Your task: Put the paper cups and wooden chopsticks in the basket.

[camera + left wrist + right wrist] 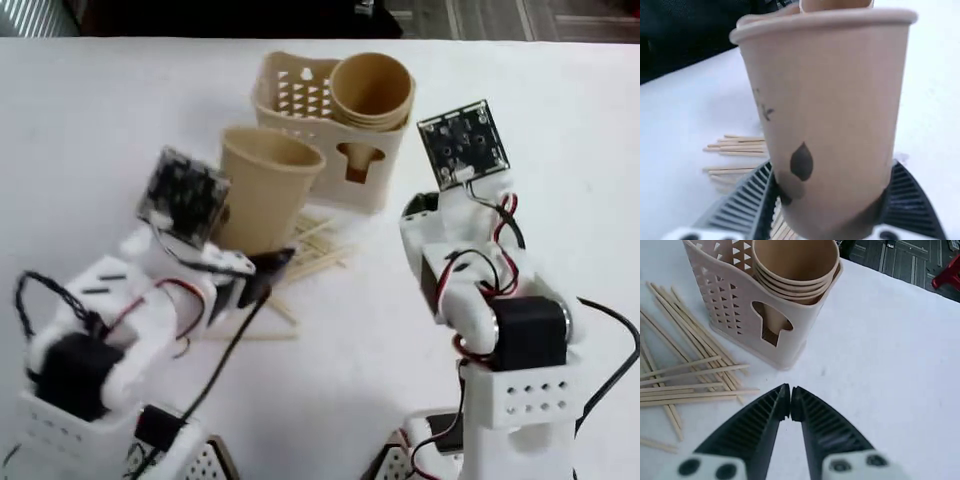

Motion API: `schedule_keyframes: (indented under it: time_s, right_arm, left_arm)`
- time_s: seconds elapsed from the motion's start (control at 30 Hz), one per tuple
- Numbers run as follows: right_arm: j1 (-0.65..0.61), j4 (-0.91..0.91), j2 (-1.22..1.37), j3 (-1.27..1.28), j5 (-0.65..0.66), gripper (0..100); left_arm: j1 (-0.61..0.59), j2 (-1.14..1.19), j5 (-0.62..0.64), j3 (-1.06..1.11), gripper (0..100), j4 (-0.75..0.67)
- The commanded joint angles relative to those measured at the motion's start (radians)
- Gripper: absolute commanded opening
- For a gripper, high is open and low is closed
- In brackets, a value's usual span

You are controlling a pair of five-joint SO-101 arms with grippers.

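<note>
Left hand [832,175] pinching a paper cup [265,190] by the basket [290,95]
The cup is clamped near its base, mouth up, just in front of the basket, which already holds stacked cups [372,90]. Wooden chopsticks [318,250] lie scattered on the bench [540,110] beside the basket. The right hand [790,402] hangs nearby, fingers pressed together on nothing.

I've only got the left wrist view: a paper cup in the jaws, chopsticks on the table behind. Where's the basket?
Observer: Just beyond your held paper cup, on the far side from the arms, stands the basket.
Operator: Anything in it?
Observer: Stacked paper cups fill its end nearer the right arm.
Operator: Right gripper?
Observer: Right gripper is shut, empty, above bare table, facing that basket.
</note>
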Motion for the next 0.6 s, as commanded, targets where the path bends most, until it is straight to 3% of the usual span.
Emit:
schedule_keyframes:
  time_s: [0.0,0.23,0.57]
  right_arm:
    - [0.007,0.019,-0.016,-0.046,-0.002,5.0]
    - [-0.094,0.064,-0.016,-0.023,-0.002,6.5]
    - [-0.127,0.065,-0.015,0.035,-0.011,13.8]
  left_arm:
    - [0.013,-0.127,-0.011,0.252,30,-0.135]
    - [0.013,-0.191,-0.086,0.528,34,-0.278]
    - [0.012,-0.196,-0.143,0.393,34,-0.110]
